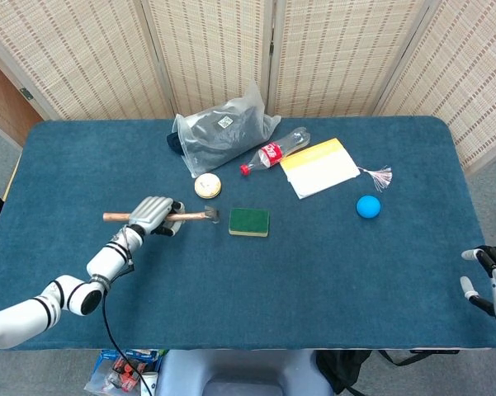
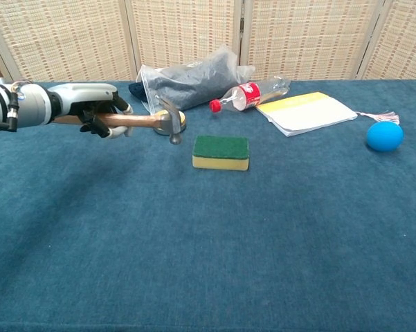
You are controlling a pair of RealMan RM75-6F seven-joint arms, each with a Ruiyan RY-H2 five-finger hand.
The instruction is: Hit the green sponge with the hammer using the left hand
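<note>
A green sponge (image 1: 249, 221) (image 2: 221, 151) with a yellow underside lies flat near the table's middle. My left hand (image 1: 153, 216) (image 2: 95, 116) grips the wooden handle of a hammer (image 1: 160, 216) (image 2: 144, 120), held level above the cloth. The hammer's metal head (image 1: 212, 214) (image 2: 172, 126) hangs left of the sponge, apart from it. My right hand (image 1: 488, 279) shows only at the right edge of the head view, fingers spread, holding nothing.
A round tin (image 1: 207, 186) sits just behind the hammer head. Behind it are a grey plastic bag (image 1: 221, 131), a plastic bottle (image 1: 274, 152) and a yellow notepad (image 1: 320, 167). A blue ball (image 1: 368, 206) lies at the right.
</note>
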